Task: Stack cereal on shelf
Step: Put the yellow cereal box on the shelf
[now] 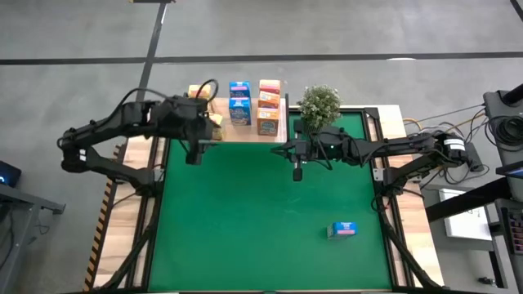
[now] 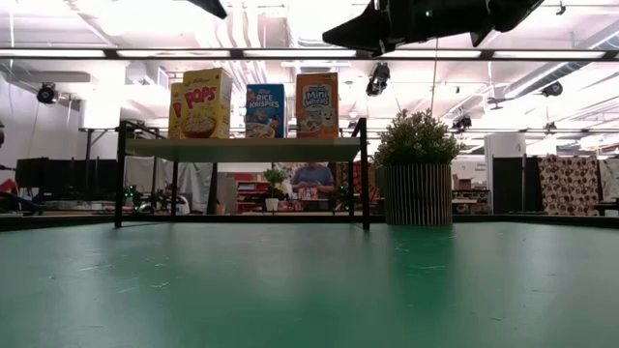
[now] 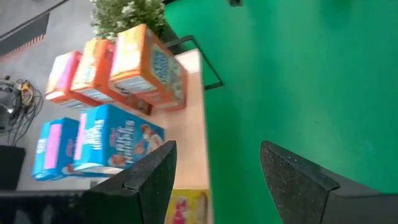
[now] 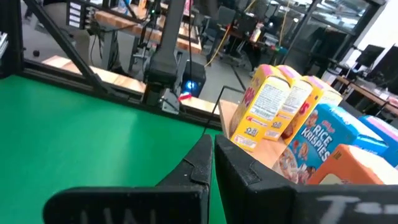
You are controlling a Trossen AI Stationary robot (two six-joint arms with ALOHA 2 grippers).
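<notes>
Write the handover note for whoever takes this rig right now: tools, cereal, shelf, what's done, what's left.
Left tool: open, empty, hovering at the shelf's front edge near the yellow boxes.
Right tool: shut, empty, above the mat in front of the potted plant.
On the shelf: yellow boxes, blue boxes and orange-red boxes, in three rows side by side.
Done: all visible boxes but one are shelved.
Left: one blue box stands upright on the green mat, on the right arm's side, away from the shelf. It probably belongs in the blue row.
</notes>
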